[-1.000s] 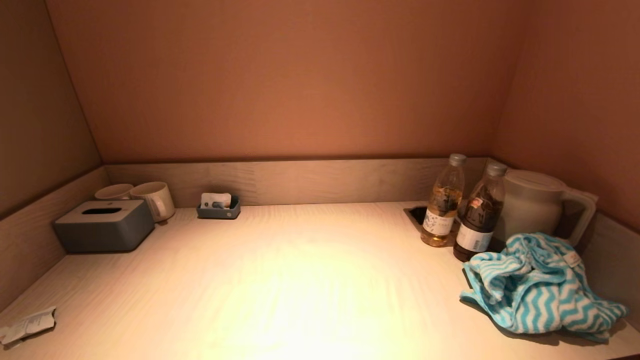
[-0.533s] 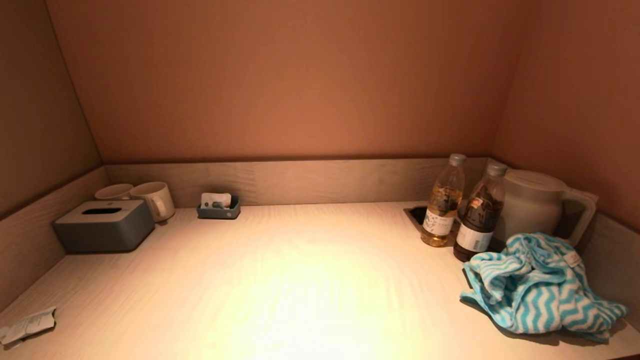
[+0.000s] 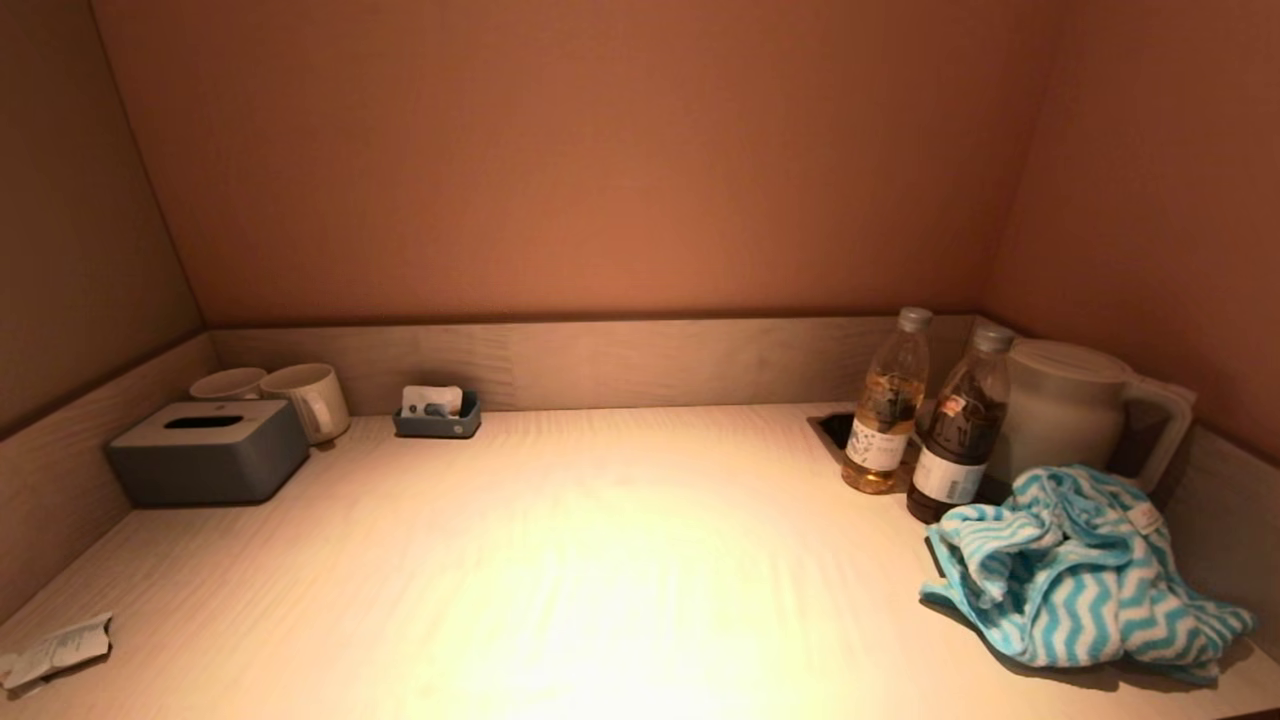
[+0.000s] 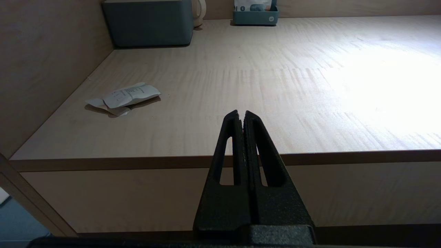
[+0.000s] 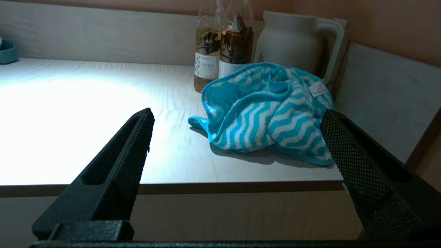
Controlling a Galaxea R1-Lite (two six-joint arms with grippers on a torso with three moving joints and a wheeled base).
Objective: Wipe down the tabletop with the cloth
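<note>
A crumpled blue-and-white zigzag cloth [image 3: 1080, 570] lies on the light wooden tabletop [image 3: 600, 560] at the near right; it also shows in the right wrist view [image 5: 268, 110]. My right gripper [image 5: 237, 117] is open and empty, held in front of the table's front edge, facing the cloth and apart from it. My left gripper [image 4: 241, 113] is shut and empty, in front of the table's front edge on the left side. Neither gripper shows in the head view.
Two bottles [image 3: 885, 405] [image 3: 960, 425] and a white kettle [image 3: 1065, 410] stand behind the cloth. A grey tissue box [image 3: 205, 450], two mugs [image 3: 305, 400] and a small blue tray [image 3: 437, 412] sit at the back left. A crumpled paper [image 3: 55, 650] lies near left. Walls enclose three sides.
</note>
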